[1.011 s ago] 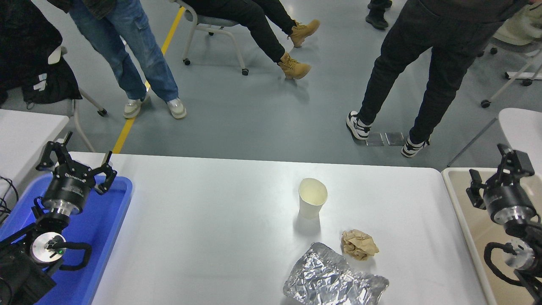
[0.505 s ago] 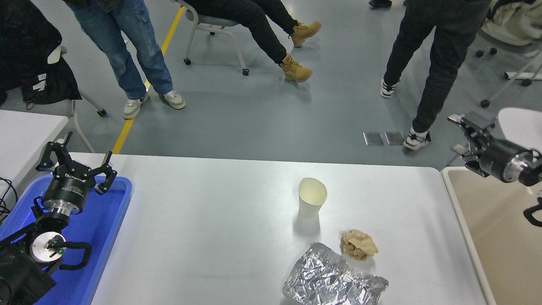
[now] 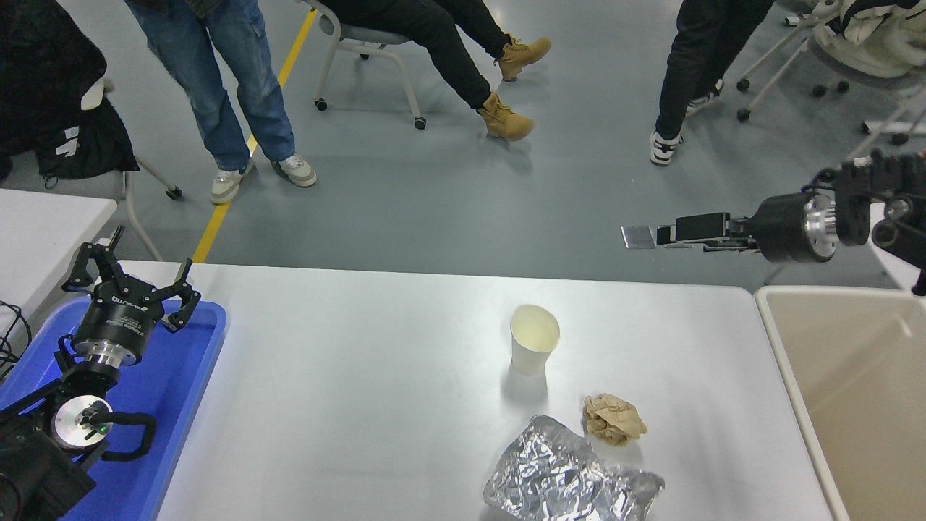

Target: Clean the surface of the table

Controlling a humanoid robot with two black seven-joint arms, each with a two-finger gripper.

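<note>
The white table surface [image 3: 362, 376] fills the lower middle of the head view. On it stand a white paper cup [image 3: 534, 340], upright and empty-looking, a crumpled brown paper ball [image 3: 613, 420] and a crumpled sheet of foil [image 3: 571, 477] at the front edge. My right gripper [image 3: 669, 235] is held tilted about halfway down above the table's far right corner, pointing left, well above and behind the cup, and holds nothing. My left gripper [image 3: 130, 278] is parked open over the blue tray [image 3: 181, 376] at the lower left.
A beige bin [image 3: 796, 405] stands against the table's right end. A smaller white table [image 3: 43, 224] is at the left. Several people's legs and wheeled chairs are on the grey floor beyond the far edge.
My right arm has risen from over the beige bin and swung left, so the gripper now points left above the table's far right corner. The person at the right walked away. Left arm unchanged.
</note>
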